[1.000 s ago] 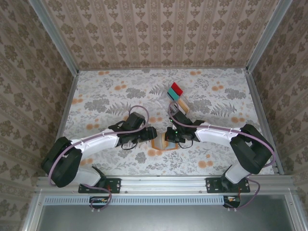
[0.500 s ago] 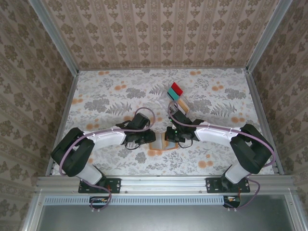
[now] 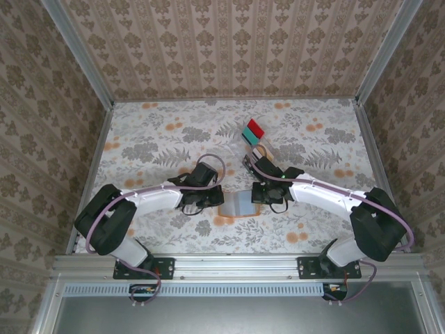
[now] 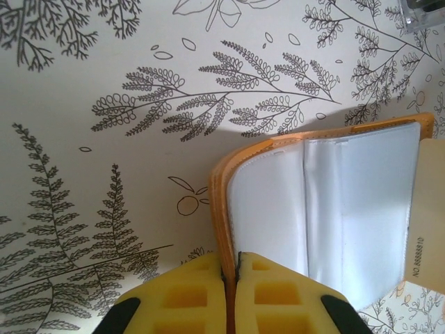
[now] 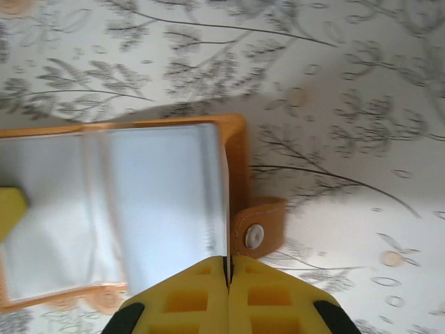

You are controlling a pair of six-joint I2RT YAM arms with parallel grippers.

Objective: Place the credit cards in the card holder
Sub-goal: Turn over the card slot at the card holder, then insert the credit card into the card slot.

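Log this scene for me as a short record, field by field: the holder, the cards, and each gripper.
card holder: lies open on the table between the two grippers, clear sleeves facing up
cards: red and teal ones stacked at the far side, apart from the holder
left gripper: shut on the holder's orange left edge
right gripper: shut at the sleeve edge beside the snap tab; whether it pinches anything is unclear
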